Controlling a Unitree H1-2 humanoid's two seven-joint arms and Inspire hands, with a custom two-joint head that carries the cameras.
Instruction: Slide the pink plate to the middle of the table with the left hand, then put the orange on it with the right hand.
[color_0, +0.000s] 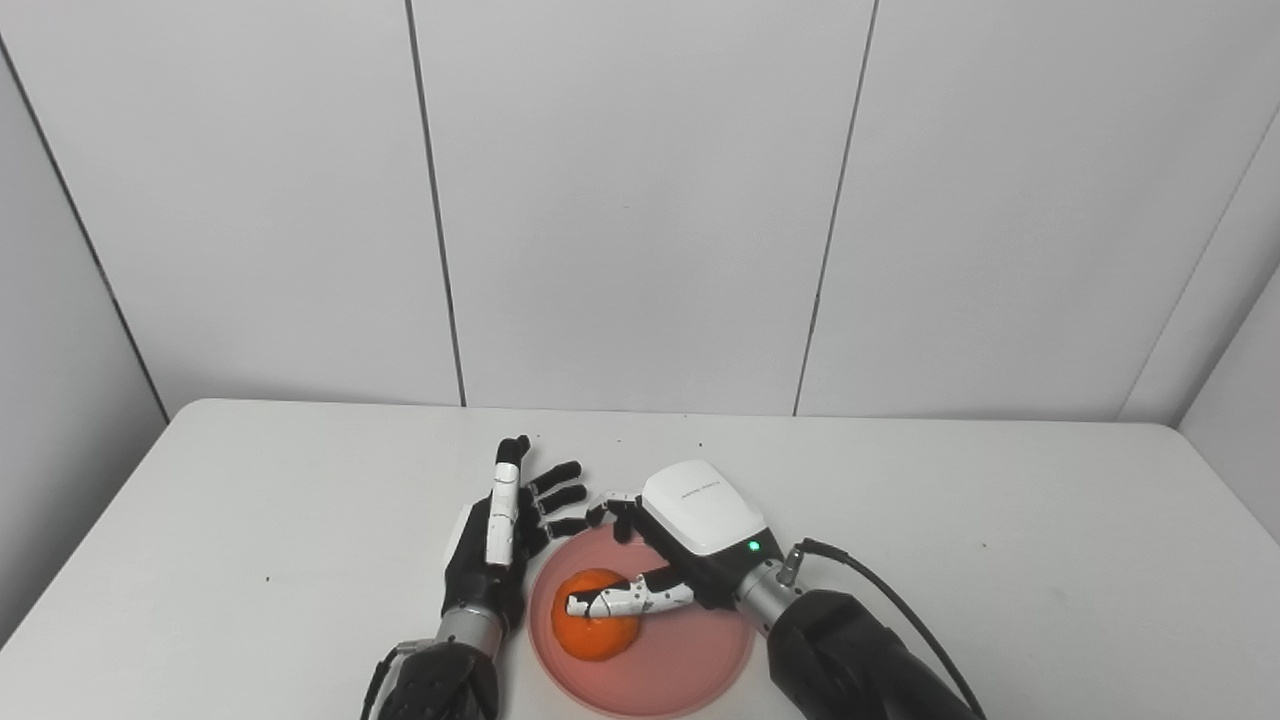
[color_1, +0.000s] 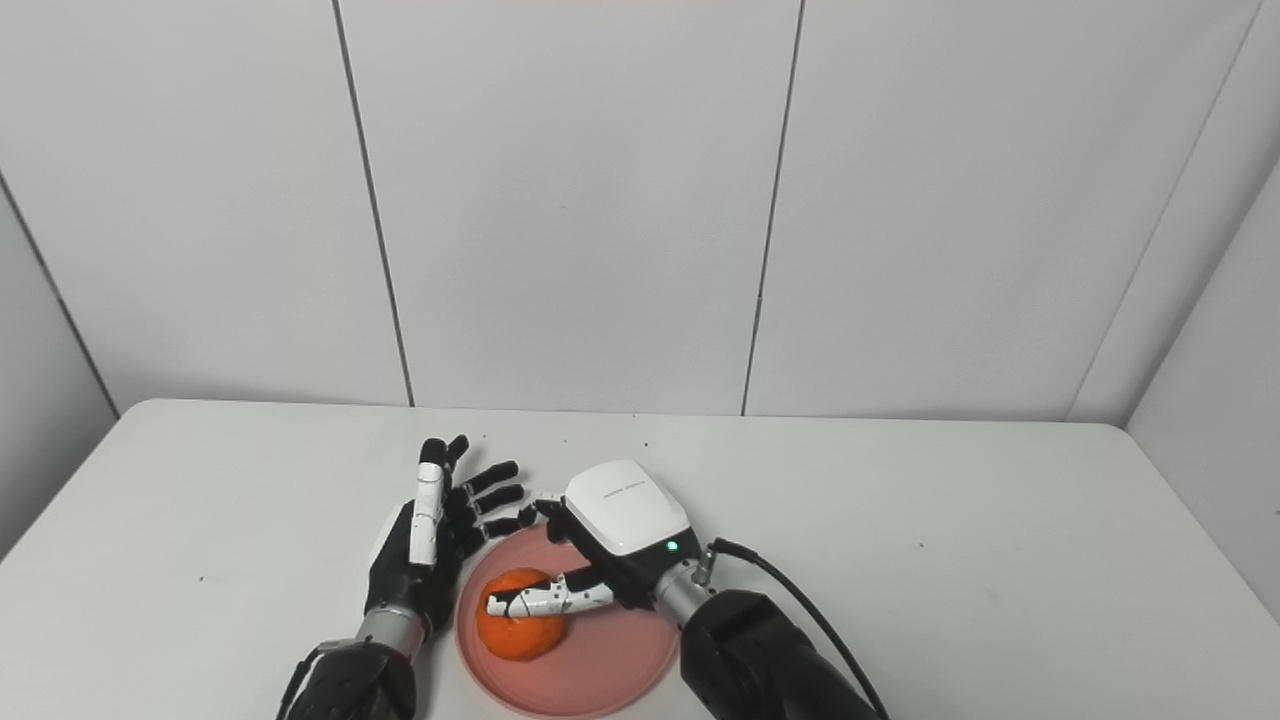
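The pink plate (color_0: 690, 655) lies on the white table (color_0: 1000, 560) near the front edge, about mid-width. The orange (color_0: 592, 640) rests on the plate's left half. My right hand (color_0: 700, 520) hovers over the plate's far side. Its thumb lies across the top of the orange, and its fingers (color_0: 612, 508) reach past the far rim, away from the fruit. My left hand (color_0: 500, 540) is open just left of the plate, fingers spread and pointing away from me, holding nothing. The orange (color_1: 515, 635) and the plate (color_1: 620, 660) also show in the right eye view.
A black cable (color_0: 900, 610) runs from the right wrist toward the front edge. Grey wall panels stand behind the table's far edge (color_0: 640, 410). Nothing else stands on the table.
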